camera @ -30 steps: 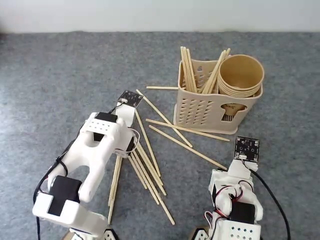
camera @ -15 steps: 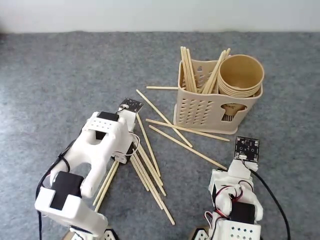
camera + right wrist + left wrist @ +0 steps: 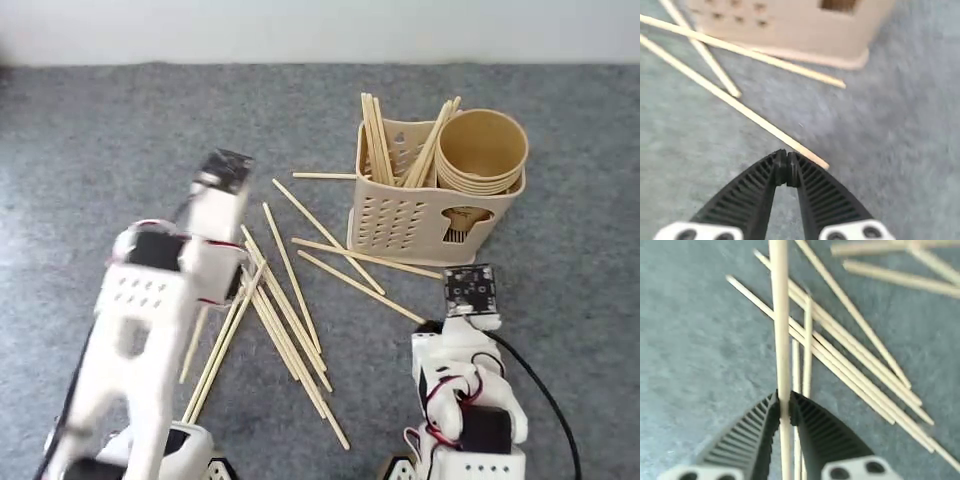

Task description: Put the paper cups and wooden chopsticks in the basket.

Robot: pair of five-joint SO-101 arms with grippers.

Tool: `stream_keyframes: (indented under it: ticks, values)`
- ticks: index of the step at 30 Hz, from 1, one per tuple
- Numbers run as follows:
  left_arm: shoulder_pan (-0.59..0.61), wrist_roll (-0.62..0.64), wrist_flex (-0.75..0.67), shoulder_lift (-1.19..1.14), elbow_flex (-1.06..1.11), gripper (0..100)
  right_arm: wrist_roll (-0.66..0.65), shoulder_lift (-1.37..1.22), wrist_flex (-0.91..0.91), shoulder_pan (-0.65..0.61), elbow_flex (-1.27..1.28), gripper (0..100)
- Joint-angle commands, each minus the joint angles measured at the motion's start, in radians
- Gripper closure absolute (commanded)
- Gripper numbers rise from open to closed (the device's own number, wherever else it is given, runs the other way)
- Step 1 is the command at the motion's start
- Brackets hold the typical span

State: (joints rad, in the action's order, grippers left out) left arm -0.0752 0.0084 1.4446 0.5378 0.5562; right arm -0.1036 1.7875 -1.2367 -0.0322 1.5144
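One wooden chopstick (image 3: 779, 315) is pinched between the fingers of your left gripper (image 3: 784, 401), well to the left of the basket (image 3: 400, 218). The stick runs straight out past the fingertips, above the other sticks. Under it a heap of loose chopsticks (image 3: 285, 325) fans across the grey carpet (image 3: 90, 130), left of the basket and nearer to your arms than the basket is.

Closer to the basket, four more lie flat. The rear chopstick (image 3: 322, 176) points at the basket's left wall, its end touching or just beside it. The slanting chopstick (image 3: 325, 235) runs toward the basket's front left corner. The front-wall chopstick (image 3: 375, 259) lies along the foot of the basket's front wall. The nearest chopstick (image 3: 365, 290) lies just in front of that one.

Inside the basket, a bunch of upright chopsticks (image 3: 375, 135) leans in the left part and a stack of paper cups (image 3: 483, 150) sits in the right part.

Your right gripper (image 3: 786, 160) hangs in front of the basket, low over the carpet. Its fingers are pressed together with nothing between them, and the end of the nearest chopstick lies just beyond their tips.
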Motion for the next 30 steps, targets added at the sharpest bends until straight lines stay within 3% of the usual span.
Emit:
stream_keyframes:
  ticks: [1,10,16,22,30]
  values:
    - [0.087,0.006,0.005,0.169,-0.036,99,-0.017,-0.013,0.012,-0.088,-0.126,98.7]
    - [0.301,0.008,0.003,0.224,-0.036,99,0.003,-0.180,0.051,-0.338,-0.235,98.6]
    - [0.393,0.011,0.003,0.226,-0.036,99,0.104,-0.636,0.137,-0.449,-0.402,86.0]
    - [0.443,0.011,0.003,0.226,-0.033,99,0.146,-1.109,0.312,-0.558,-0.609,91.4]
    - [0.448,0.011,-0.002,0.226,-0.002,99,0.141,-1.596,0.473,-0.601,-0.848,91.5]
